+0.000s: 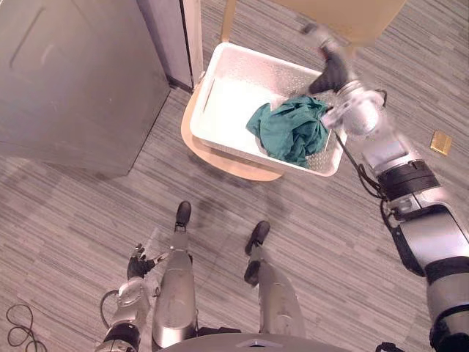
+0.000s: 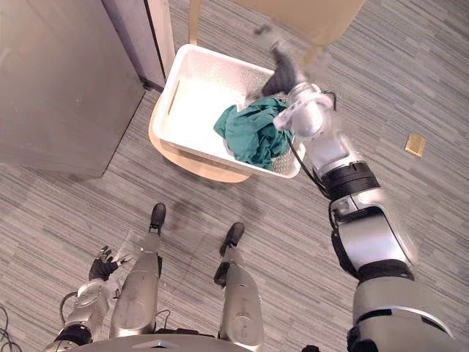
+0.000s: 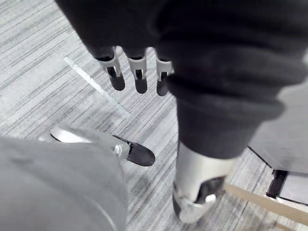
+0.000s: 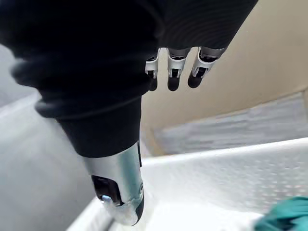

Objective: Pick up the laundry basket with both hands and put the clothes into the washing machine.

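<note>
A white laundry basket [image 1: 220, 88] sits on a round light-wood chair seat. A crumpled teal garment [image 1: 289, 128] lies in its right end. My right hand [image 1: 331, 62] hovers over the basket's far right corner, fingers straight and relaxed, holding nothing; the right wrist view has its fingers [image 4: 174, 79] above the basket's white wall [image 4: 231, 168] and a bit of the teal cloth [image 4: 286, 216]. My left hand [image 1: 138, 264] hangs low at my left side over the floor, its fingers [image 3: 139, 77] loosely straight and empty.
A large grey appliance [image 1: 73, 73] stands at the left, its front edge close to the basket's left end. The chair's beige backrest [image 1: 344, 15] stands behind the basket. A small tan tag [image 1: 440, 142] lies on the striped grey carpet to the right.
</note>
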You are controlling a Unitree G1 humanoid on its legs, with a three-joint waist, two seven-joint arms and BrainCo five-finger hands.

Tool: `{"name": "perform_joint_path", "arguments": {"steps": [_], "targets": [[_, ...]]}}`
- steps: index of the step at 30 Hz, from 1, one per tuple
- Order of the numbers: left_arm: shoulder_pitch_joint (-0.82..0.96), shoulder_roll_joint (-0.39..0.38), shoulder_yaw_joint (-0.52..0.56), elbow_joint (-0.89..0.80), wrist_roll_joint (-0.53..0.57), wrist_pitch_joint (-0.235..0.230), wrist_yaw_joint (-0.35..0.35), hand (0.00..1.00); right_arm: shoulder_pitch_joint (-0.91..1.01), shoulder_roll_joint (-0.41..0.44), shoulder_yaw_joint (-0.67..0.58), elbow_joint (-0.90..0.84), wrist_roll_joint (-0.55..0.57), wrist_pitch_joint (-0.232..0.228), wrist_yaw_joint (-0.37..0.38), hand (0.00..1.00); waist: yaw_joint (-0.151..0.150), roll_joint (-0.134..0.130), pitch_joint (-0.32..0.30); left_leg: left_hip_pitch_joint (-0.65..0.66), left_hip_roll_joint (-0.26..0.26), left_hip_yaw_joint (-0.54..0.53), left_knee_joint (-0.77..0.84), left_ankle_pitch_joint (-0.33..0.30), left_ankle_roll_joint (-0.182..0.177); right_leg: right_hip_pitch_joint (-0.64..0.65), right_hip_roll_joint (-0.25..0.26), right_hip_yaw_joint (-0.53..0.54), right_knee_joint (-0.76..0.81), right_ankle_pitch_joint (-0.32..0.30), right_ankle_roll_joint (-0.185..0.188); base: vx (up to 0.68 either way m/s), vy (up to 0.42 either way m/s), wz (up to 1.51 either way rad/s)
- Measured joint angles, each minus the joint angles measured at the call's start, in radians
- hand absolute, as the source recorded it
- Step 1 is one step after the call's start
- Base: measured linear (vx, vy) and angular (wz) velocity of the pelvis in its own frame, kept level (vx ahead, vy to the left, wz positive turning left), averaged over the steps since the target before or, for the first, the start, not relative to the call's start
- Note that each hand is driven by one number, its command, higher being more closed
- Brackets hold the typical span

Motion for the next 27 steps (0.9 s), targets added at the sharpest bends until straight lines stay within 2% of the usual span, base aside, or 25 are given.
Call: {"name": "perform_joint_path", "arguments": {"steps": [4, 8, 16, 20, 27], "targets": [[0.012, 0.011, -0.001, 0.001, 0.014, 0.001, 0.0, 0.0, 0.014, -0.004, 0.085, 0.02, -0.156, -0.01, 0.04, 0.0, 0.006, -0.009, 0.005, -0.008, 0.0, -0.003, 0.0, 0.0, 0.0, -0.001, 0.003, -0.003, -0.012, 0.006, -0.001, 0.0, -0.036, 0.02], [0.011, 0.023, -0.012, 0.019, 0.014, 0.002, 0.001, 0.0, 0.013, -0.011, 0.137, 0.094, -0.232, -0.017, 0.044, 0.0, 0.018, -0.018, 0.011, -0.011, 0.001, -0.005, 0.0, 0.0, 0.001, -0.002, 0.004, -0.004, -0.014, 0.007, -0.001, 0.0, -0.03, 0.0], [0.011, 0.035, -0.044, 0.024, 0.012, 0.0, 0.002, 0.0, 0.012, -0.018, 0.153, 0.22, -0.269, -0.002, 0.043, 0.0, 0.038, -0.015, 0.033, -0.026, 0.0, -0.005, 0.0, -0.002, 0.005, -0.017, 0.004, -0.005, -0.014, 0.007, -0.002, -0.01, -0.023, 0.0], [0.011, 0.036, -0.071, 0.019, 0.009, -0.003, 0.003, 0.0, 0.005, -0.018, 0.151, 0.283, -0.269, 0.02, 0.034, 0.0, 0.051, -0.001, 0.044, -0.034, -0.001, -0.006, 0.0, 0.001, 0.002, -0.024, 0.004, -0.005, -0.015, 0.008, -0.003, 0.0, -0.032, 0.0], [0.011, 0.02, -0.078, 0.016, 0.009, -0.007, 0.009, 0.0, -0.008, -0.018, 0.139, 0.325, -0.268, 0.044, -0.001, 0.0, 0.057, 0.023, 0.06, -0.049, -0.003, -0.009, 0.0, 0.001, 0.002, -0.035, 0.0, -0.011, -0.011, 0.006, -0.001, 0.0, -0.021, 0.01]]}}
